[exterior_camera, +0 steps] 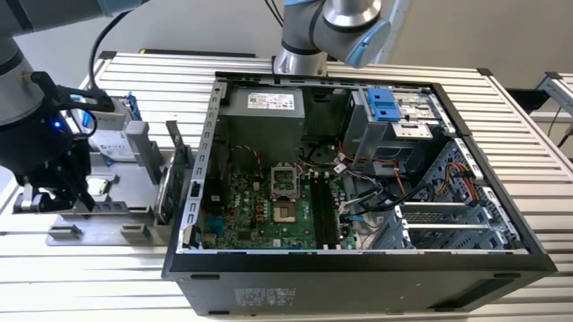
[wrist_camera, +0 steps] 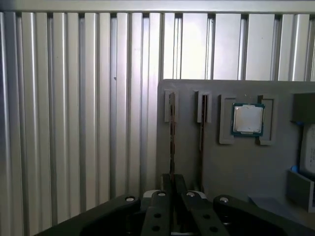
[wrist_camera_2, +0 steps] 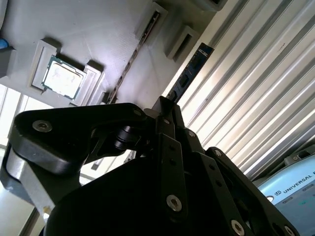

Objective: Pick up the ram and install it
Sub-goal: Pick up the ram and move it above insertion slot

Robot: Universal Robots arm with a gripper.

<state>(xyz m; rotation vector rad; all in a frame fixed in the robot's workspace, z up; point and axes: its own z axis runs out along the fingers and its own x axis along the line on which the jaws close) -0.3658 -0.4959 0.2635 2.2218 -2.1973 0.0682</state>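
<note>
Pincer (wrist_camera: 172, 183) sits over the grey tray (exterior_camera: 98, 225) at the exterior view's left, beside the open PC case (exterior_camera: 358, 261) on the slatted table (exterior_camera: 537, 201).

Pincer state: fingers (wrist_camera: 166, 181) nearly together, only a thin gap between them. The ram (wrist_camera: 171, 142) runs edge-on straight into that gap, so it looks clamped on the ram's middle. Second wrist view agrees: fingertips (wrist_camera_2: 165, 110) meet at the middle of the ram (wrist_camera_2: 189, 73), which runs away from them as a dark stick.

Ram location: held above the tray, in line with the slot bracket nearest the tray's edge, long edge down. It is lifted clear of the slot.

Second thin stick (wrist_camera: 202, 132) stands edge-on in the neighbouring slot, parallel to the ram and close by. CPU (wrist_camera: 247, 119) lies flat in its own pocket just past that, apart from the pincer; it also shows in the second wrist view (wrist_camera_2: 61, 77).

Green card (exterior_camera: 174, 168) stands upright at the tray side nearest the case. Inside the case, the motherboard (exterior_camera: 259, 215) lies flat with long black memory slots (exterior_camera: 327, 208) beside the CPU socket (exterior_camera: 282, 180), well apart from the pincer.

Second arm's base (exterior_camera: 304, 40) stands behind the case.
</note>
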